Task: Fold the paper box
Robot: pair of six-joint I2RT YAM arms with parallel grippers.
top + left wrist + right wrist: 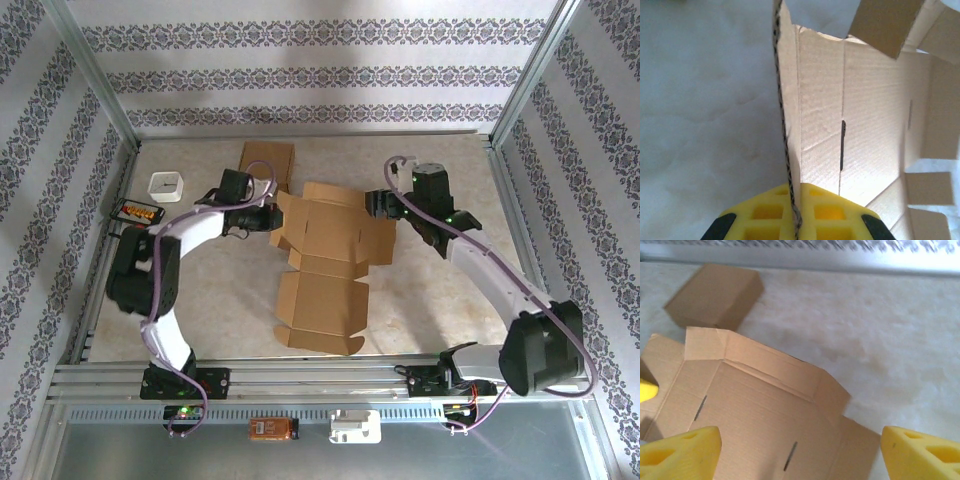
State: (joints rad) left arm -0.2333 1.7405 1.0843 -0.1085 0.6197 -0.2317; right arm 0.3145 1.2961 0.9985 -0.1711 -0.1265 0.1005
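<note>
Beige surface (200, 300) carries the unfolded paper box (325, 260) between my 2 pincers. My left pincer (796, 212) is clamped on its side flap (789, 110), standing it upright, likely to form a wall. My right pincer (800, 440) hangs spread wide above the opposite side, holding nothing.

The left arm (190, 228) and right arm (490, 280) are built of white tubular links joined by bulky black joint housings (540, 350). Thin purplish cables (592, 368) are looped along both. A small green light (182, 411) is lit at the left base. The claw fingers (765, 212) are moulded in bright yellow, cut with square recesses and edged by black pads (722, 225).
</note>
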